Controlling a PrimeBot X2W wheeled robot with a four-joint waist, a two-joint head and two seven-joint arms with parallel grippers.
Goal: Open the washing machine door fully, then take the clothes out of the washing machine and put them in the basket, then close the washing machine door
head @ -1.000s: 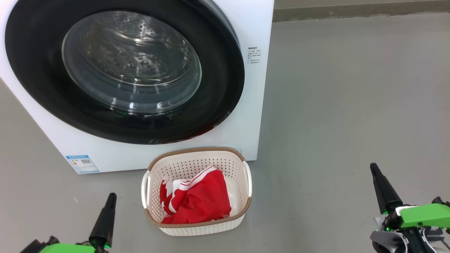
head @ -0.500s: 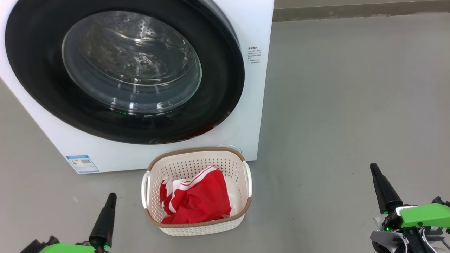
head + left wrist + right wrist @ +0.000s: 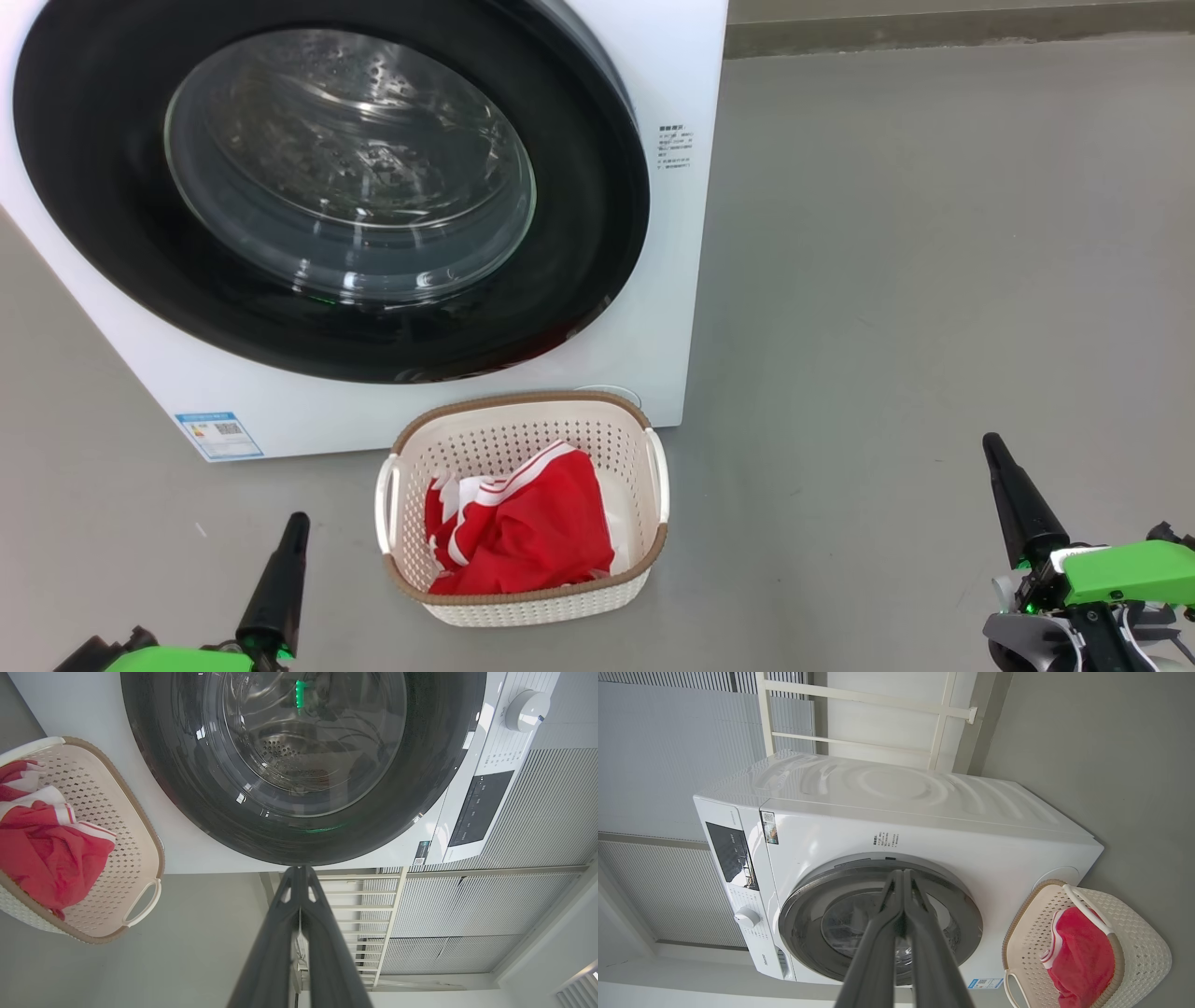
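The left gripper has its two long dark fingers pressed tight together, and it holds nothing. It sits low on the left and points up, over the smooth grey floor. The right gripper is squeezed closed too, with nothing in it. It sits low on the right, well apart from everything else.

Between the two grippers, nearer the left one, stands the small cream-white plastic basket with lots of little holes, a brown rim and two white handles. The bright red clothes with white stripes lie bunched up inside it.

The basket stands on the floor just in front of the big white washing machine, by its lower right corner. The large round washing machine door, with its wide shiny black ring, is closed flat against the machine. Through the clear glass window in its middle you can see the shiny steel drum with small holes. A small blue label sticks low on the front. In the left wrist view, a round white knob and a dark panel sit beside the door.
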